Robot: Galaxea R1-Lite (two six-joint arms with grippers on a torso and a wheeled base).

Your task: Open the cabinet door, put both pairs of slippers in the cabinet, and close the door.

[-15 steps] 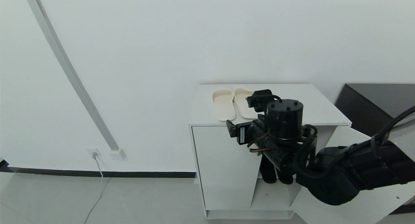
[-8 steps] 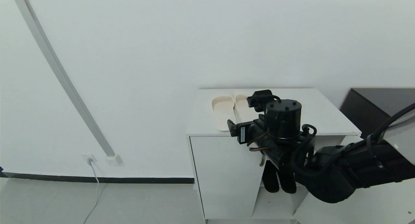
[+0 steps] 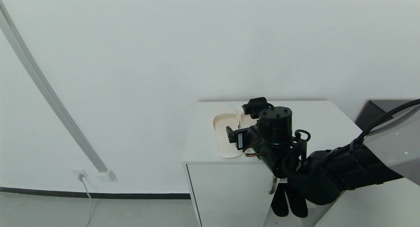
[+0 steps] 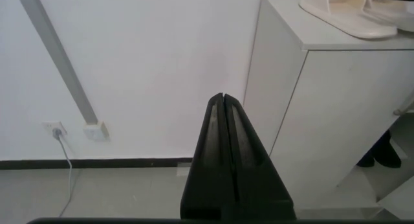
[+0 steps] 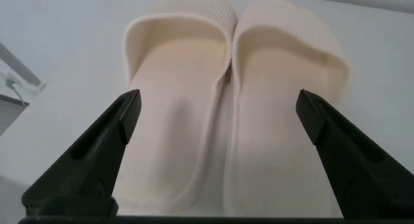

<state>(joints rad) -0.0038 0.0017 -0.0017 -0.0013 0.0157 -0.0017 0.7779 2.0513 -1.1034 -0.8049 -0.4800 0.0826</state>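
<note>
Counting first: two pairs of slippers, one cabinet, two grippers.

- The cream slippers (image 3: 226, 135) lie side by side on top of the white cabinet (image 3: 323, 128), toward its left side.
- The black slippers (image 3: 288, 204) sit low inside the cabinet's open right half. The cabinet door (image 3: 357, 207) is swung out to the near right.
- The right gripper (image 5: 218, 100) hangs just above the cream pair, its fingers spread wide with one over each slipper. It holds nothing.
- The left gripper (image 4: 223, 104) is low, left of the cabinet on the near side. Its fingers are pressed together with nothing between them.

Hidden or cut off:
- In the head view the right arm covers most of the right cream slipper and the upper ends of the black pair.
- The cabinet's lower part runs off the picture's bottom edge.

Change: the head camera has shifted, so the cabinet now sits lower in that picture. Measured against the cream slippers, the right gripper has come in from the near edge of the top to over the pair.
</note>
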